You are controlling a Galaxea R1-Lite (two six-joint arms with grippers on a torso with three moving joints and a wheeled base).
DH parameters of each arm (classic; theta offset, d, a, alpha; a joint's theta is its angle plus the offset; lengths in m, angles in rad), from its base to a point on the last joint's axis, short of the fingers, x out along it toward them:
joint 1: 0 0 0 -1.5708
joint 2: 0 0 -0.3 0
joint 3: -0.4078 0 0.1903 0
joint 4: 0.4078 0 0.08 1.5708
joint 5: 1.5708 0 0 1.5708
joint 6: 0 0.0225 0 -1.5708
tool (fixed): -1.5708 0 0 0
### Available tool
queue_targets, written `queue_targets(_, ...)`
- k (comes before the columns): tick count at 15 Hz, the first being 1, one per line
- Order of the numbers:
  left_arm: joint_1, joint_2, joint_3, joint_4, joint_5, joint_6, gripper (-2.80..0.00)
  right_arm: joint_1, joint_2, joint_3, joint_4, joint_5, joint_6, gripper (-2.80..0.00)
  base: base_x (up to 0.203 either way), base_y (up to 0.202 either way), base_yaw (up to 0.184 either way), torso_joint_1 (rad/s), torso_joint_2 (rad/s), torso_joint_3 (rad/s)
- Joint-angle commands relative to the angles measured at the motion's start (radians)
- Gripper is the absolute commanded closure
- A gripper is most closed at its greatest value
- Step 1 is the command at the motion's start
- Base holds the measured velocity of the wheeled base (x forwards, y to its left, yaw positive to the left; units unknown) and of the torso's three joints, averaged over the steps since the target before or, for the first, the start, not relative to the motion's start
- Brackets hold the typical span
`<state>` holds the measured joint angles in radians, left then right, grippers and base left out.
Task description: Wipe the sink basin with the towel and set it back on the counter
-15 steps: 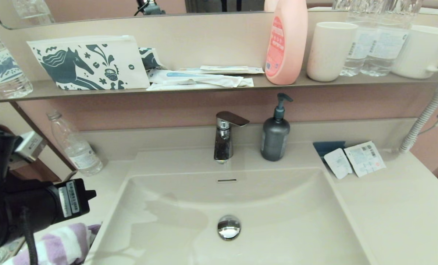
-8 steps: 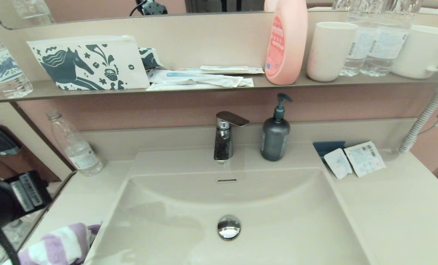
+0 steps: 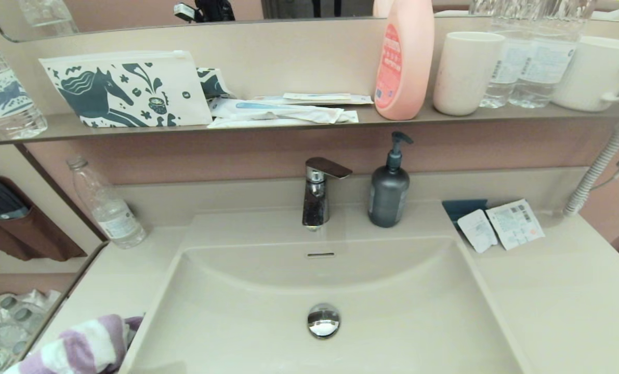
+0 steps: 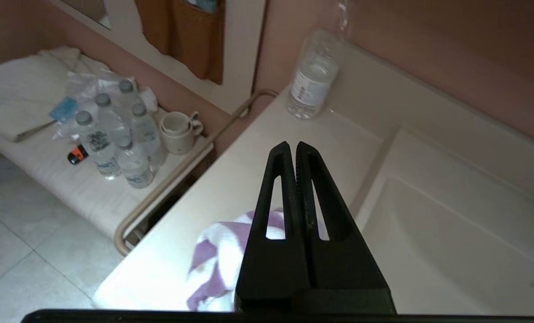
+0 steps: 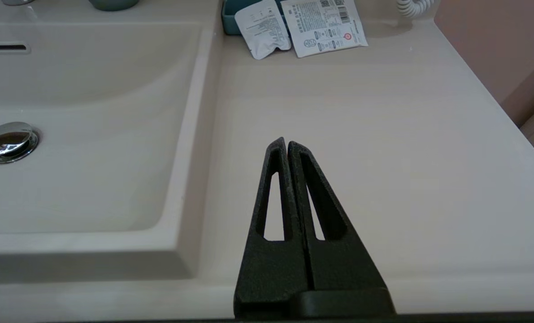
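The purple and white striped towel (image 3: pixel 75 348) lies crumpled on the beige counter (image 3: pixel 117 270) just left of the sink basin (image 3: pixel 247 306), at the front edge. The basin holds a chrome drain plug (image 3: pixel 323 320) and an overflow slot (image 3: pixel 320 255). Neither arm shows in the head view. In the left wrist view my left gripper (image 4: pixel 294 146) hangs shut and empty above the towel (image 4: pixel 224 251), not touching it. In the right wrist view my right gripper (image 5: pixel 286 142) is shut and empty over the counter (image 5: pixel 383 134) right of the basin (image 5: pixel 92 134).
A tap (image 3: pixel 317 192) and a dark soap pump (image 3: pixel 389 189) stand behind the basin. A clear bottle (image 3: pixel 104 205) is at the counter's back left, sachets (image 3: pixel 501 226) at the back right. The shelf (image 3: pixel 340 120) carries a horse pouch (image 3: pixel 124 88), a pink bottle and cups.
My left arm has drawn back leftward and out of the head view. The towel stays lying on the counter where it was. The right arm has not appeared.
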<state>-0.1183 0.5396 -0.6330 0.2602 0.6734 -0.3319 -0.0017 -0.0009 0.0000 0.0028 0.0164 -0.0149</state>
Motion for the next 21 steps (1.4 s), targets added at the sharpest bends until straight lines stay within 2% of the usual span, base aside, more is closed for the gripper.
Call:
queue_targets(1, 0.047, -0.185, 0.054, 0.001, -0.011, 0.071, 0.0, 0.0, 0.001, 0.0, -0.001, 0.0, 0.0, 0.0, 0.0, 0.0, 0.0, 0.0, 0.0, 0.0)
queue_targets(3, 0.074, -0.277, 0.098, 0.002, -0.067, 0.119, 0.0, 0.0, 0.001, 0.0, -0.001, 0.0, 0.0, 0.0, 0.0, 0.0, 0.0, 0.0, 0.0, 0.0)
queue_targets(5, 0.101, -0.352, 0.14, 0.008, -0.166, 0.132, 0.0, 0.0, 0.001, 0.0, 0.0, 0.0, 0.0, 0.0, 0.0, 0.0, 0.0, 0.0, 0.0, 0.0)
queue_targets(7, 0.111, -0.44, 0.179, 0.008, -0.291, 0.135, 0.0, 0.0, 0.001, 0.0, 0.0, 0.0, 0.0, 0.0, 0.0, 0.0, 0.0, 0.0, 0.0, 0.0)
queue_targets(9, 0.114, -0.535, 0.241, 0.006, -0.457, 0.143, 0.0, 0.0, 0.001, 0.0, -0.001, 0.0, 0.0, 0.0, 0.0, 0.0, 0.0, 0.0, 0.0, 0.0)
queue_targets(12, 0.115, -0.54, 0.356, -0.055, -0.487, 0.243, 0.0, 0.0, 0.001, 0.0, 0.0, 0.0, 0.0, 0.0, 0.0, 0.0, 0.0, 0.0, 0.0, 0.0)
queue_targets(14, 0.115, -0.54, 0.469, -0.204, -0.506, 0.315, 0.0, 0.0, 0.001, 0.0, 0.0, 0.0, 0.0, 0.0, 0.0, 0.0, 0.0, 0.0, 0.0, 0.0)
queue_targets(16, 0.118, -0.54, 0.571, -0.345, -0.563, 0.368, 0.0, 0.0, 0.001, 0.0, -0.001, 0.0, 0.0, 0.0, 0.0, 0.0, 0.0, 0.0, 0.0, 0.0)
queue_targets(18, 0.124, -0.539, 0.619, -0.376, -0.581, 0.428, 0.0, 0.0, 0.001, 0.0, -0.001, 0.0, 0.0, 0.0, 0.0, 0.0, 0.0, 0.0, 0.0, 0.0)
queue_targets(21, 0.124, -0.54, 0.633, -0.371, -0.584, 0.442, 0.0, 0.0, 0.001, 0.0, 0.0, 0.0, 0.0, 0.0, 0.0, 0.0, 0.0, 0.0, 0.0, 0.0)
